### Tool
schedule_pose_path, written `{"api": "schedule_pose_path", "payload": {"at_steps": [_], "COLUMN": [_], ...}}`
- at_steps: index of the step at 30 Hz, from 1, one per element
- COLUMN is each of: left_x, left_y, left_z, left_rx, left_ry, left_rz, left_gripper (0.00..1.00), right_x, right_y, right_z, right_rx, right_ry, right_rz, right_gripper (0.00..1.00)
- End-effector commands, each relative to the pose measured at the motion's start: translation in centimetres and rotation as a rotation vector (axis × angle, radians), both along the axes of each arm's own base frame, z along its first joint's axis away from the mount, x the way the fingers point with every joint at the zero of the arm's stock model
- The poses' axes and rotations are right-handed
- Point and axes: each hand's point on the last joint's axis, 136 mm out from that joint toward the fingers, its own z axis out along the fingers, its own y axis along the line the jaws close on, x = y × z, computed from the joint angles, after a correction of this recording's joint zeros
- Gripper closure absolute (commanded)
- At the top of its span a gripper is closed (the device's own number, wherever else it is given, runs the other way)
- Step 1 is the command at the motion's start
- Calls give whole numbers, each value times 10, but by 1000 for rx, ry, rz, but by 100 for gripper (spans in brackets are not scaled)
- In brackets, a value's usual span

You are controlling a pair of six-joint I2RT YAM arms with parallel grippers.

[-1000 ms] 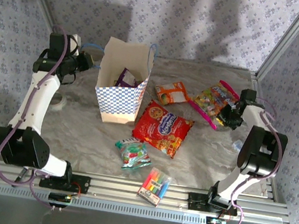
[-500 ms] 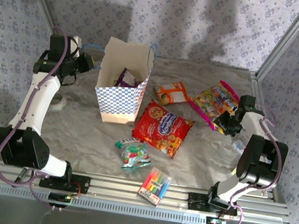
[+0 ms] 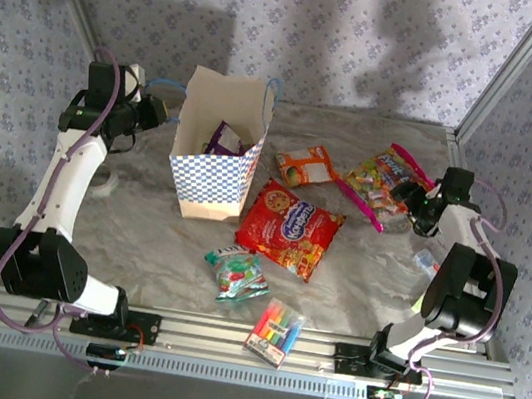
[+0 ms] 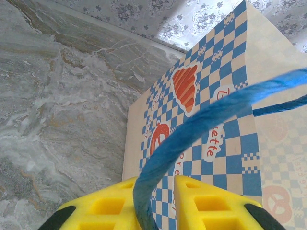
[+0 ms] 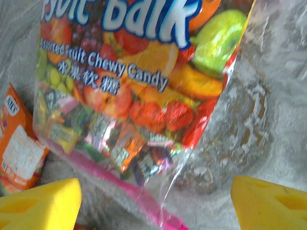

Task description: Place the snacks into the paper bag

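My left fingers point(image 4: 105, 208) are yellow, like my right fingers point(image 5: 38, 206). The paper bag point(image 4: 216, 62) is tan with blue-white checks and orange ovals, its cord point(image 4: 182, 136) blue. The candy bag point(image 5: 134, 86) has pink edging; the surface point(image 4: 57, 110) is grey marble.

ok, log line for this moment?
left gripper: shut on blue handle of paper bag | right gripper: open over candy bag | in bag: purple packet | loose: red cookie bag, orange packet, green packet

Just a clear flat pack of coloured markers point(image 3: 276, 331) at the front edge of the grey marbled tabletop point(image 3: 354, 284), flowery wallpaper point(image 3: 373, 34) behind.
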Motion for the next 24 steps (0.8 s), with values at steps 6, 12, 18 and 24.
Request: {"api": "schedule_pose_path", "payload": {"at_steps": [6,12,18,24], "left_x": [6,11,15,19], "left_y": [-4,-5,-8,-11], "left_z": [12,9,6,3], "left_rx": [1,1,6,12], "left_ry": [-27,-19,-9,1], "left_rz": [-9,-6,-11,-16], "left_gripper": [77,76,76,76], "right_x": [32,49,68,77], "right_y": [-7,-11,-11,-7], "right_z": [-16,-31,-34,-55], "right_rx": [72,94,108,126], "right_ry": [-39,-33,-86,-48], "right_rz": [-23,-38,-36,-32], "right_gripper": [14,13,14,17]}}
